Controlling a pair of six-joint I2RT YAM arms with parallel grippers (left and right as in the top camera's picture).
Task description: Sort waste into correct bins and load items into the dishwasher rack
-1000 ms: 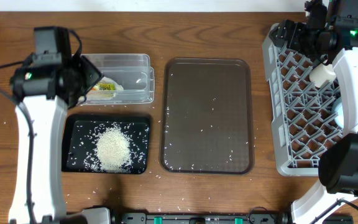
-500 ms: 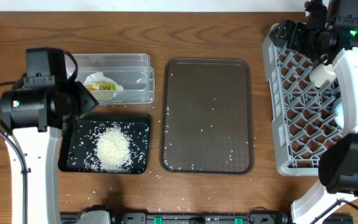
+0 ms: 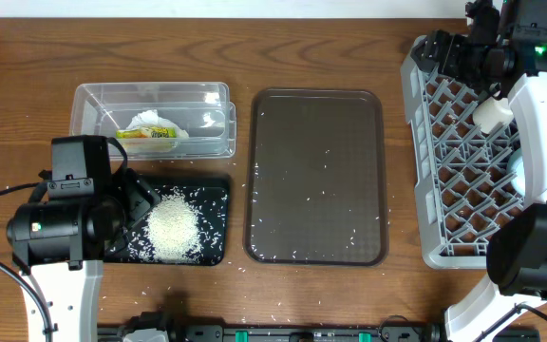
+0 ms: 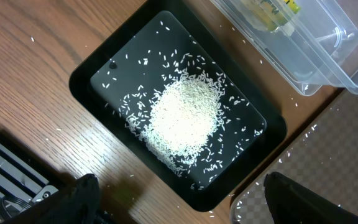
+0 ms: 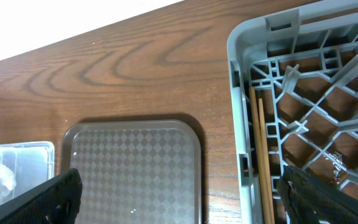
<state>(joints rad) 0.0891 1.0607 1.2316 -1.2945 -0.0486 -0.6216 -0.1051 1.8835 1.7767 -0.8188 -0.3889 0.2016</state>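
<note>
The clear tub (image 3: 150, 100) at the back left holds the crumpled tissue (image 3: 150, 121) and the yellow-green wrapper (image 3: 155, 135); the tub also shows in the left wrist view (image 4: 316, 56). The black tray (image 3: 212, 190) in front of it holds a heap of rice (image 3: 174, 226), seen close in the left wrist view (image 4: 185, 115). My left gripper (image 3: 133, 198) hangs open and empty above the black tray's left end (image 4: 185, 208). My right gripper (image 3: 444, 52) is open and empty above the grey rack's (image 3: 463, 190) far left corner (image 5: 188, 199). The plate, bowl and cups are not clearly visible.
The brown serving tray (image 3: 316, 176) lies in the middle with stray rice grains on it. More grains lie on the wood around the trays. Wooden chopsticks (image 5: 258, 155) lie along the rack's left wall. My right arm covers much of the rack's right side.
My left arm has moved toward the front, from over the clear tub to the black tray's left end, uncovering the tub. The right arm has not moved.
</note>
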